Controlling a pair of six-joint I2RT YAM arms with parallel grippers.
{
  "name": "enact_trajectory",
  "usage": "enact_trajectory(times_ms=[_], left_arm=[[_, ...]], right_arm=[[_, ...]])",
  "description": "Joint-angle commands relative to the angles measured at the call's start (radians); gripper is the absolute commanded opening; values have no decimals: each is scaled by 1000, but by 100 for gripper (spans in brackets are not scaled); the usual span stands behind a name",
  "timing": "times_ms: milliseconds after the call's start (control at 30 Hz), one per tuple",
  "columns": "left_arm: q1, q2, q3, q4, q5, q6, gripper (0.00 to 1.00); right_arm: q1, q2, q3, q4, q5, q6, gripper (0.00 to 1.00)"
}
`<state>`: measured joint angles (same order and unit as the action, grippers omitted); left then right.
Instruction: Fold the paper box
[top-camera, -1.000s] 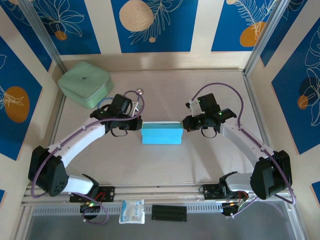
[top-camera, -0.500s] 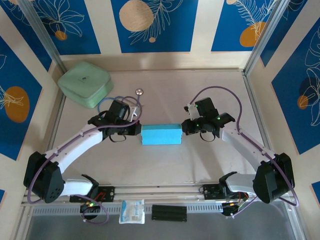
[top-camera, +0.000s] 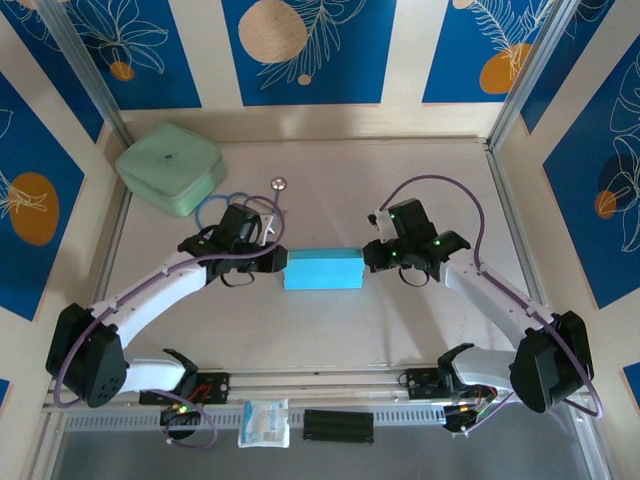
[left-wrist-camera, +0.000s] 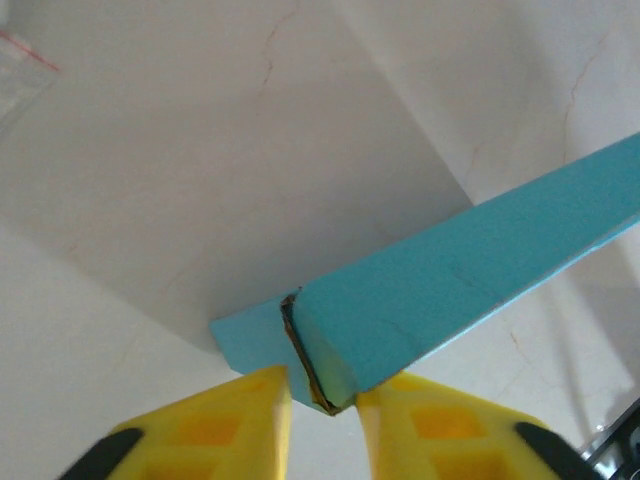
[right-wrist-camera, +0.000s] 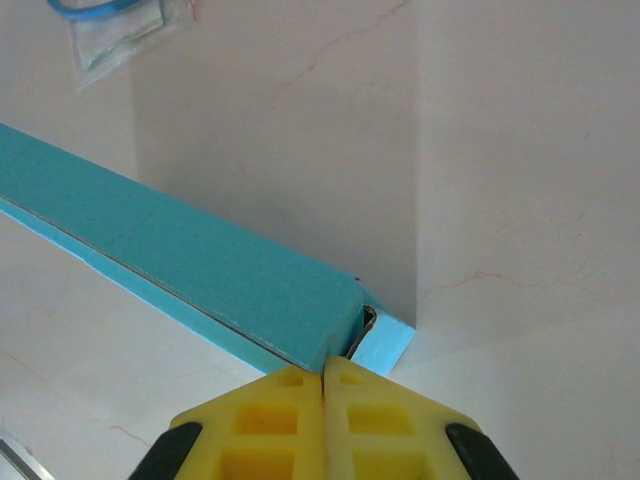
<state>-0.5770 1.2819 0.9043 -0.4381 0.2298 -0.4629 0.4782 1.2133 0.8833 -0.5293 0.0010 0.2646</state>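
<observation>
Beige worktop (top-camera: 400, 320) carries everything, with a mint-green case (top-camera: 170, 167) at its far left corner, well apart from the rest. The box (top-camera: 323, 269) stands on a narrow side near the middle, a slim teal rectangle with its long sides running left to right, directly between the two arms. The left hand (top-camera: 281, 262) is at the box's left end; in the left wrist view its yellow fingers (left-wrist-camera: 240, 410) stand a little apart, with the corner of the box (left-wrist-camera: 450, 290) in the gap, and whether they press on it cannot be told. A dark seam shows at that end. The right hand (top-camera: 368, 256) is at the box's right end; the right wrist view shows it (right-wrist-camera: 323, 375) closed, fingers together with nothing between them, tips against the box (right-wrist-camera: 200, 270), where a small teal flap juts out beside them. A clear packet (top-camera: 263, 422) lies at the near edge, between the arm bases.
</observation>
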Motion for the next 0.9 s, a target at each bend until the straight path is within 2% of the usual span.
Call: enact_trajectory(times_ms=[0, 200, 433, 767, 867], left_arm=[[-21, -23, -34, -73, 0, -32, 35], [-22, -70, 1, -89, 3, -42, 51], [-21, -137, 55, -134, -30, -83, 64], [15, -41, 142, -192, -97, -317, 71], [36, -10, 123, -135, -29, -372, 72]], right_arm=[[12, 4, -25, -149, 34, -21, 5], [16, -5, -10, -150, 45, -24, 5], [22, -3, -15, -147, 51, -18, 5], [23, -5, -21, -150, 45, -22, 5], [24, -6, -19, -151, 45, -24, 5]])
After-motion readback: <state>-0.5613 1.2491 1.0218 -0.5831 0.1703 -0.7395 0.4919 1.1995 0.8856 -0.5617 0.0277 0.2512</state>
